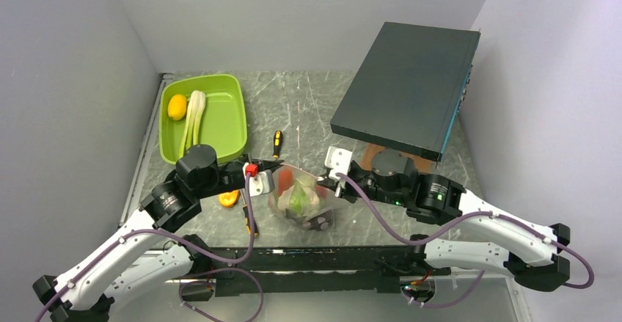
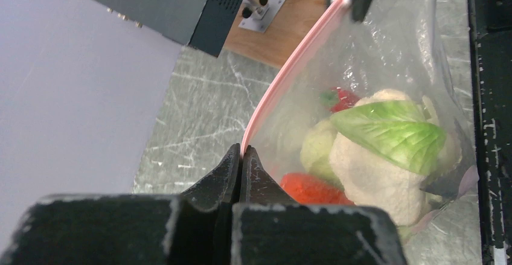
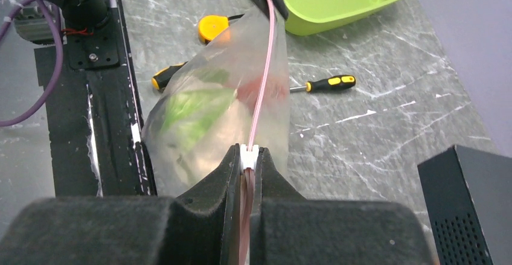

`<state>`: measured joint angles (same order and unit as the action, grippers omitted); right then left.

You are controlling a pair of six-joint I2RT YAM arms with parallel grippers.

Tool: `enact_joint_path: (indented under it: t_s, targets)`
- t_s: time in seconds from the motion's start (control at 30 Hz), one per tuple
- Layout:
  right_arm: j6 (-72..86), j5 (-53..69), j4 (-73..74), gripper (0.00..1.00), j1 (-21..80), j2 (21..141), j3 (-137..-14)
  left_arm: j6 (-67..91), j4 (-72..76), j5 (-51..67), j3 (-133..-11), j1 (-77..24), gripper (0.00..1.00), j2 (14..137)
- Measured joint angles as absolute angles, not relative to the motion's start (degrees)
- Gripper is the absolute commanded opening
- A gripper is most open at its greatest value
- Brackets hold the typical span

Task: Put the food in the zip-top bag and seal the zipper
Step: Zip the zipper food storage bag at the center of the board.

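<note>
The clear zip-top bag [image 1: 304,203] hangs between my two grippers, just above the table's near edge. Inside it are the food pieces: white cauliflower [image 2: 374,177], a light-green leaf [image 2: 395,132] and red chili peppers [image 2: 311,189]. The pink zipper [image 2: 290,66] runs taut from one gripper to the other. My left gripper [image 2: 242,153] is shut on the strip's left end. My right gripper [image 3: 250,153] is shut on the white slider at the strip's right end [image 3: 264,78]. The strip's two sides look pressed together along the visible length.
A lime-green tray [image 1: 220,127] with a yellow fruit and a pale vegetable stands at the back left. A yellow-and-black screwdriver [image 1: 277,142] lies behind the bag, and an orange tape measure [image 1: 229,199] lies left of it. A black box [image 1: 407,87] overhangs the back right.
</note>
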<state>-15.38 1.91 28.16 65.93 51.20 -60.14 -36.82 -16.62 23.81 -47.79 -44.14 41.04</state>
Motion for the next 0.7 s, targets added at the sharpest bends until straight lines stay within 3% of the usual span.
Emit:
enact_joint_path:
  t_s: [0.7]
  targets:
    - [-12.1, -3.6, 36.9, 0.0, 66.0, 36.5, -55.0, -36.6, -16.6, 24.6, -46.2, -38.1, 0.0, 40.2]
